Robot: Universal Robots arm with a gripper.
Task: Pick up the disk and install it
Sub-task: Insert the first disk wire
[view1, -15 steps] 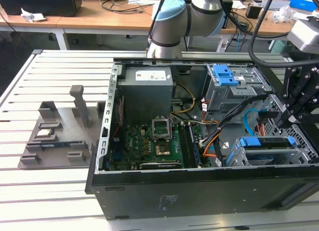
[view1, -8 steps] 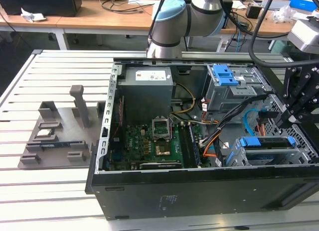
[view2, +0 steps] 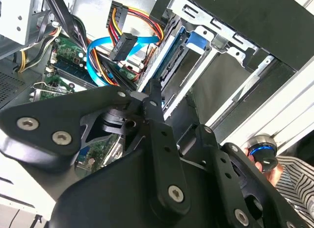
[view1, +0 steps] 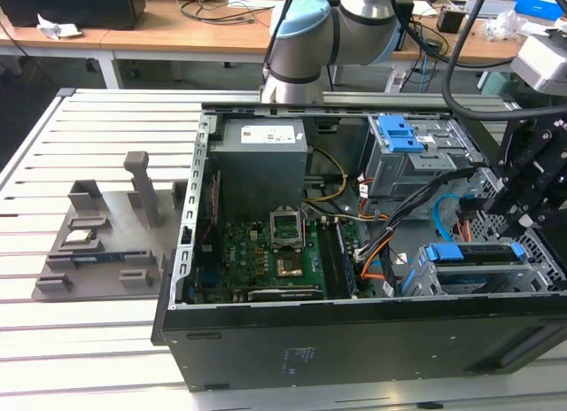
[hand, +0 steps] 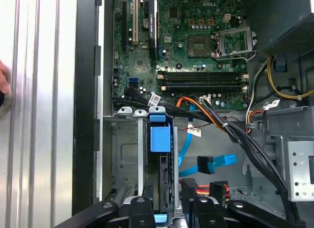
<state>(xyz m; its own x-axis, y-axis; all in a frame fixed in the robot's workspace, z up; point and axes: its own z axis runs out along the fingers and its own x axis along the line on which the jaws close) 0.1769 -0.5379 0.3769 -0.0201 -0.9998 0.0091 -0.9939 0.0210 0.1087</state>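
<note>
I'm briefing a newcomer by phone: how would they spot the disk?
Find the open black computer case on the slatted table. In the grey drive cage at its near corner, at the exterior view's right, the disk stands on edge. Its long bright blue frame edge differs from the squarer blue latch plate farther back.

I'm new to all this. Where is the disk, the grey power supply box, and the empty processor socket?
disk (hand: 160, 139): first wrist view, on its blue frame tab in the drive cage.
power supply box (view1: 263, 167): exterior view, on its grey top face.
processor socket (hand: 200, 44): first wrist view, on the socket's centre.
</note>
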